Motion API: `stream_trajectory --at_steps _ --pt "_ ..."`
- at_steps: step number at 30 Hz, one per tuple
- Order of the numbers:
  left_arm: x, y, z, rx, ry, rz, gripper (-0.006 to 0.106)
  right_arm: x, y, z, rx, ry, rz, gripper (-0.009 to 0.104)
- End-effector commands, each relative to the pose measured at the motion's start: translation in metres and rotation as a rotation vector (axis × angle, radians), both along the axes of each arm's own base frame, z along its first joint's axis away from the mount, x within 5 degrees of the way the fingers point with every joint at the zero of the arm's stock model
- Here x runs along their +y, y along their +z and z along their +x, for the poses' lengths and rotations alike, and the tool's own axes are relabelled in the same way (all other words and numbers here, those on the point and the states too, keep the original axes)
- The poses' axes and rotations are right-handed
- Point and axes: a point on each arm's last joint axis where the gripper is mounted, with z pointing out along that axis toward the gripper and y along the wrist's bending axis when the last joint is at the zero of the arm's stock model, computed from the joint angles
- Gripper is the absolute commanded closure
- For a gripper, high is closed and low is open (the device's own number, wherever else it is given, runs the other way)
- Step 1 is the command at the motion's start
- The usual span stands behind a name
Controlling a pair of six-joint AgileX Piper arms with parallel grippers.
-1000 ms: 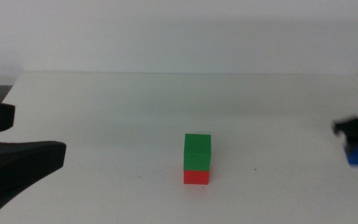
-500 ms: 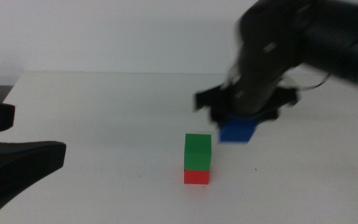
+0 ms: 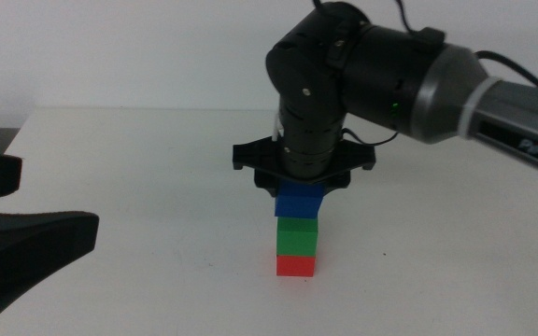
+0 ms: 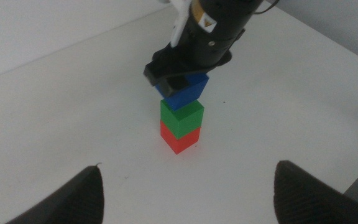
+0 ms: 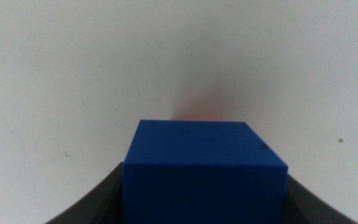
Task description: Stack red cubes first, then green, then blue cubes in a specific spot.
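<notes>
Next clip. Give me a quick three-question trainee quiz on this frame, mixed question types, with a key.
1. True or false: the green cube sits directly on the red cube.
2. Which gripper holds the blue cube? A) left gripper B) right gripper C) neither
3. Fill in: the blue cube is right above the ____ cube.

Key
1. True; the two are stacked on the white table.
2. B; the right gripper is shut on the blue cube over the stack, while the left gripper waits open, back from the stack.
3. Green; whether they already touch cannot be told.
</notes>
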Motion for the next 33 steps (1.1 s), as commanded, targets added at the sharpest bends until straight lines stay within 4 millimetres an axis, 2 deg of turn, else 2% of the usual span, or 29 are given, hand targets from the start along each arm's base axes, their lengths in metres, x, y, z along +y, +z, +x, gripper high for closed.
stream_trajectory --at_steps 1,13,20,21,24,26,27,30,33 --pt "0.000 0.000 0.000 -0.008 0.007 -0.009 0.007 0.004 -0.001 0.001 0.004 -0.005 0.004 0.078" --pt "0.000 0.000 0.000 -0.008 0.007 -0.009 0.007 0.001 -0.013 0.002 0.017 -0.012 -0.038 0.077" --pt "0.000 0.000 0.000 -0.008 0.007 -0.009 0.007 0.002 -0.014 0.001 0.019 -0.009 -0.041 0.077" --pt "0.000 0.000 0.000 -0.008 0.007 -0.009 0.007 0.004 -0.014 0.000 0.016 -0.003 -0.044 0.038" --pt "0.000 0.000 0.000 -0.008 0.007 -0.009 0.007 0.004 -0.014 -0.001 0.016 -0.001 -0.044 0.017" --pt "0.000 0.000 0.000 -0.008 0.007 -0.009 0.007 0.004 -0.014 -0.001 0.014 -0.001 -0.045 0.009" --pt "0.000 0.000 0.000 -0.008 0.007 -0.009 0.007 0.002 -0.008 -0.002 -0.003 0.004 -0.042 0.007" --pt "0.000 0.000 0.000 -0.008 0.007 -0.009 0.007 -0.015 0.044 -0.024 -0.109 0.024 0.015 0.007" --pt "0.000 0.000 0.000 -0.008 0.007 -0.009 0.007 -0.054 0.084 -0.051 -0.206 0.019 0.035 0.007"
